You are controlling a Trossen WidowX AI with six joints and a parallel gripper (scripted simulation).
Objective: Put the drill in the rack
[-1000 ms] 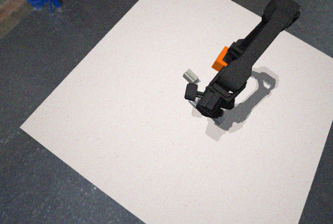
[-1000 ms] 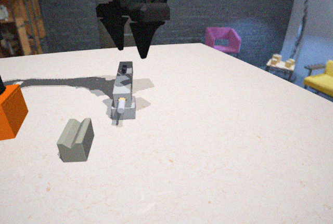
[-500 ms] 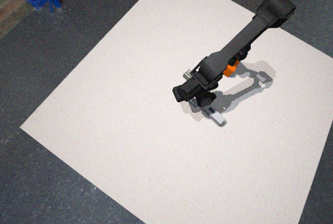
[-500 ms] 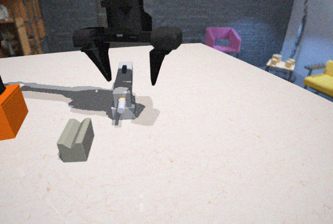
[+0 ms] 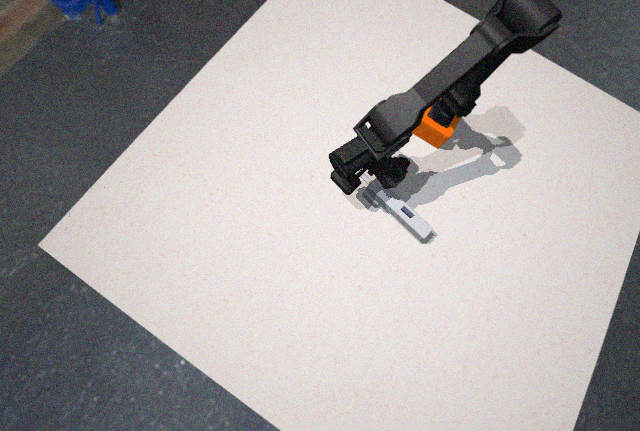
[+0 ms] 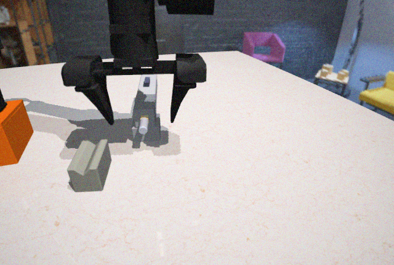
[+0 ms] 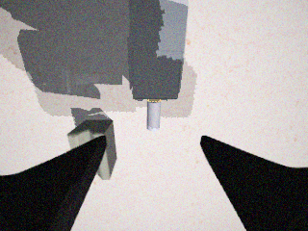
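One rack [image 6: 89, 168] [image 7: 108, 149] hidden in top view, part-blocked in wrist

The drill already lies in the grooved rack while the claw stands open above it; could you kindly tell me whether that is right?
Not quite: the drill sticks out of the grey housing; the exterior view shows the rack's groove bare. The claw does stand open above the drill.

– Where's the tool [image 6: 141, 123]?
– Open above the tabletop [image 6: 241, 173], its fingers on either side of the drill [image 6: 143, 125].
– And the grooved gray block [image 6: 90, 166]?
– Nearer the viewer than the drill, to its left in view.
– The orange block [image 6: 15, 133]?
– Farther left of the drill.
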